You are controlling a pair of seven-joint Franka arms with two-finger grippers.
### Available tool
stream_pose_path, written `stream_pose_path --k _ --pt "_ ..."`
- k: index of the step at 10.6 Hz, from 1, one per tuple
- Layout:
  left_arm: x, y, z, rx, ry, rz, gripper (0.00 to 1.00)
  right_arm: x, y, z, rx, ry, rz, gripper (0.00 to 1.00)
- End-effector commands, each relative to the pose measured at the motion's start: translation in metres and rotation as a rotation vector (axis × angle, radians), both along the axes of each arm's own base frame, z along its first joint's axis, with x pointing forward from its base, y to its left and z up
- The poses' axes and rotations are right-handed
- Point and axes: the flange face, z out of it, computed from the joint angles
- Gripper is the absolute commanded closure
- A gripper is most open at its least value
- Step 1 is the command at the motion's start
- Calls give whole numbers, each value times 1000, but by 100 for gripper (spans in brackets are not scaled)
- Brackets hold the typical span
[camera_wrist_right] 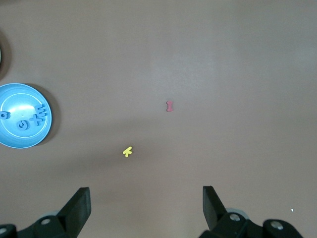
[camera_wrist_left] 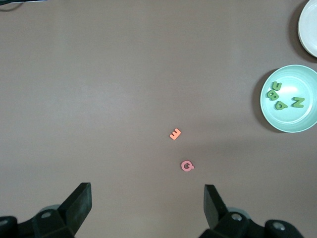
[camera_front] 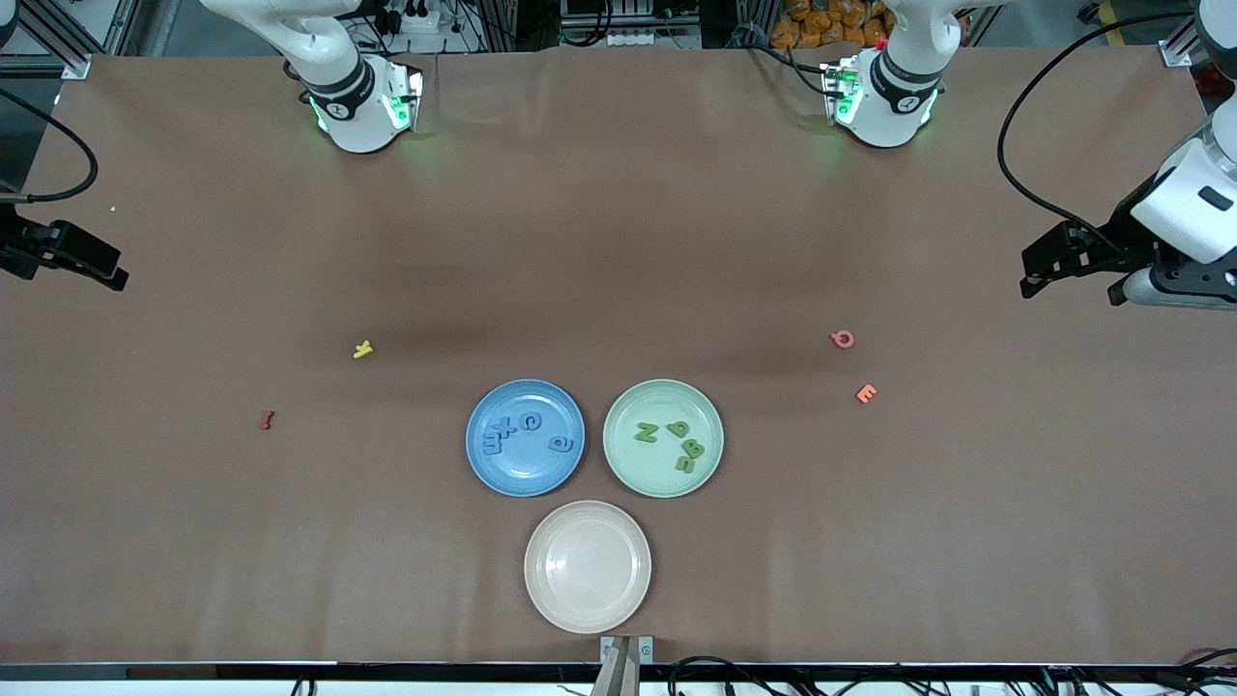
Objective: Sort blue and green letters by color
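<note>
Several blue letters (camera_front: 531, 421) lie in the blue plate (camera_front: 525, 478), and the right wrist view shows the same blue letters (camera_wrist_right: 37, 116) on that plate (camera_wrist_right: 15, 136). Several green letters (camera_front: 646, 432) lie in the green plate (camera_front: 663, 483); the left wrist view also has these green letters (camera_wrist_left: 297, 102) and their plate (camera_wrist_left: 297, 121). My left gripper (camera_front: 1030, 273) hangs open and empty over bare table at the left arm's end, fingers wide apart (camera_wrist_left: 147, 198). My right gripper (camera_front: 114, 269) hangs open and empty at the right arm's end (camera_wrist_right: 146, 201).
A beige plate (camera_front: 588, 565) holding nothing sits nearer the front camera than the two coloured plates. A pink Q (camera_front: 843, 338) and orange E (camera_front: 866, 392) lie toward the left arm's end. A yellow letter (camera_front: 362, 349) and dark red letter (camera_front: 267, 420) lie toward the right arm's end.
</note>
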Motion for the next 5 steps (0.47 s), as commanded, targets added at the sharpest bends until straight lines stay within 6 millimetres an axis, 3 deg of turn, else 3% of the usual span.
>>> stream_pose_path --k 1,5 --pt "-5 2 5 -9 8 6 0 0 2 1 19 -1 13 0" --pt "-4 1 5 -8 8 10 0 0 3 1 19 -5 15 0"
